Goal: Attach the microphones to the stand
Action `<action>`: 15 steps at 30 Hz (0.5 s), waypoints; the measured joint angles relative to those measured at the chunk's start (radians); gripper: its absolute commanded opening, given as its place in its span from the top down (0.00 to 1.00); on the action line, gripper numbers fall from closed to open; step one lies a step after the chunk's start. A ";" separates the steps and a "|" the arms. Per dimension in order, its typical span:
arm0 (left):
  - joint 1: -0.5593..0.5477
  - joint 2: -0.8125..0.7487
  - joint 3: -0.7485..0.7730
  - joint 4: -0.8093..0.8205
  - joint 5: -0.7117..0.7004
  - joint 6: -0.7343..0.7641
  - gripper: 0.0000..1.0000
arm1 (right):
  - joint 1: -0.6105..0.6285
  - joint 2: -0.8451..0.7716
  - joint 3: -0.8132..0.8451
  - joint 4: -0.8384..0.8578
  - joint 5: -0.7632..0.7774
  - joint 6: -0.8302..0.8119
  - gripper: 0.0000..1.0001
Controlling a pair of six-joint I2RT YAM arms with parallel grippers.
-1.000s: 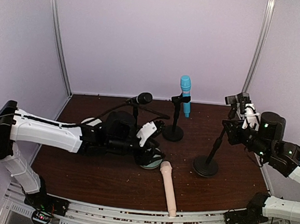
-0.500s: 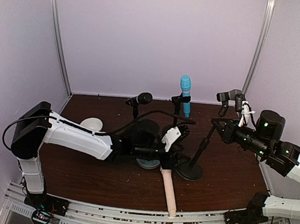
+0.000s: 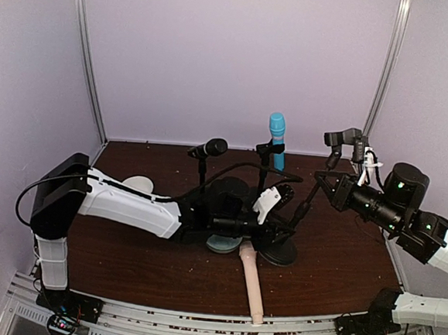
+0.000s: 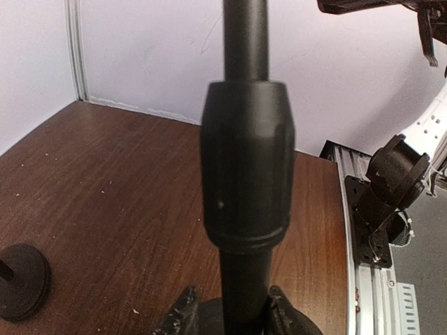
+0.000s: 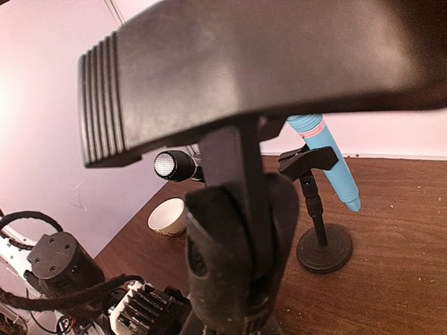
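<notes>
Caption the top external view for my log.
Left gripper low closes around and right gripper high holds the tilted empty stand; blue microphone and black microphone sit clipped, pink-beige microphone lies on table.

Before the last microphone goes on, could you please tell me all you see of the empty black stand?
The empty stand is matt black: a round base, a thin pole with a thick collar, a ribbed clip on top holding nothing. It leans toward the right arm. The right claw grips its upper pole; the left claw straddles the lower pole. Its base lies beside the pink-beige microphone's head.
</notes>
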 measured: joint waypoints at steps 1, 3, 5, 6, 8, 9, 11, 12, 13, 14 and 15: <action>0.000 0.003 0.004 0.000 0.004 -0.002 0.73 | 0.000 0.001 0.000 0.002 -0.001 0.000 1.00; -0.001 0.011 0.011 0.007 0.011 -0.005 0.77 | 0.000 0.002 0.000 0.008 -0.003 0.001 1.00; -0.001 0.016 0.012 0.011 0.019 -0.008 0.80 | 0.000 0.005 -0.001 0.014 -0.003 0.001 1.00; -0.001 0.018 0.013 0.013 0.023 -0.009 0.83 | 0.000 0.006 -0.001 0.017 -0.004 0.002 1.00; -0.001 0.024 0.017 0.014 0.030 -0.010 0.90 | 0.000 0.008 -0.002 0.018 -0.004 0.004 1.00; -0.001 0.026 0.018 0.014 0.032 -0.013 0.93 | 0.000 0.008 -0.003 0.019 -0.004 0.004 1.00; -0.001 0.027 0.019 0.014 0.037 -0.015 0.99 | 0.000 0.010 -0.003 0.020 -0.003 0.004 1.00; -0.001 0.028 0.019 0.014 0.039 -0.017 1.00 | 0.000 0.011 -0.004 0.022 -0.003 0.004 0.97; -0.001 0.028 0.019 0.014 0.040 -0.018 1.00 | 0.000 0.013 -0.005 0.024 -0.003 0.004 0.83; -0.001 0.028 0.019 0.014 0.041 -0.018 1.00 | 0.000 0.014 -0.005 0.025 -0.003 0.003 0.69; -0.001 0.028 0.019 0.014 0.044 -0.019 1.00 | 0.000 0.015 -0.005 0.026 -0.003 0.004 0.56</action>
